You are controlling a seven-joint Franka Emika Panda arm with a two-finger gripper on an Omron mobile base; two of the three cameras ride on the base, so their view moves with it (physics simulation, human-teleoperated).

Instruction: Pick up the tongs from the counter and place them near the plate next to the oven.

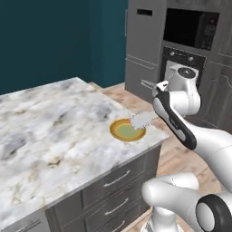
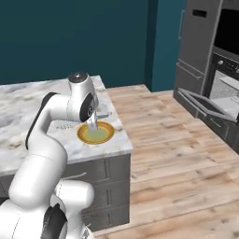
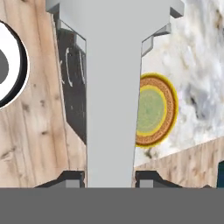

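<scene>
A: Where do we stand?

B: Pick-up looks done. The gripper [image 3: 109, 181] has its jaws clenched on the tongs [image 3: 110, 100], carried in the air above the table [image 1: 54, 131], their ridged end over the plate's [image 1: 123, 132] 2 o'clock rim.

A: What's left?

B: Lowering and letting go beside the plate, near the oven [image 1: 181, 61].

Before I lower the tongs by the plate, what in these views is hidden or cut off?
- Hand view: the tongs cover the plate's near side; their ends run off the top edge.
- Right base view: the arm hides the gripper and most of the tongs.
- Left base view: whether the tongs' tips touch the plate or hang above it cannot be told.
</scene>
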